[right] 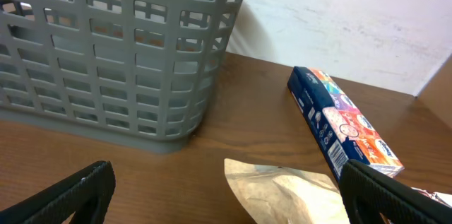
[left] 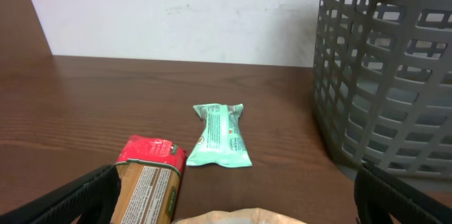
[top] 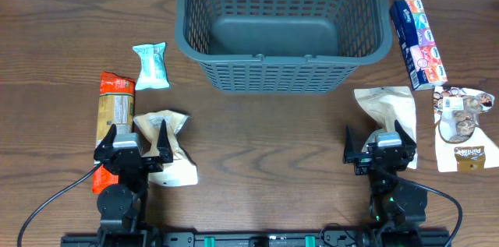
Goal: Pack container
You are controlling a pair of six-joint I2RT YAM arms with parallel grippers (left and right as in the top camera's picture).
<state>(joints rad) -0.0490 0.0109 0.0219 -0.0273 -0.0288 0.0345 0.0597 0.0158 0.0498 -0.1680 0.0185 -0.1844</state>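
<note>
Both tools spread wide, gripping nothing: left gripper (top: 136, 138), right gripper (top: 376, 142). I see the large dark grey slotted plastic basket (top: 281, 72) ahead, between them; a strip of brown wooden table (top: 265, 146) separates both from its near wall.

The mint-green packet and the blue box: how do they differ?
The mint-green packet is a soft pillow pack; the blue box is a longer, stiff carton. The packet is pale green, the box dark blue with colourful panels. The packet lies left of the basket, the box right. Both lie flat on the table.
</note>
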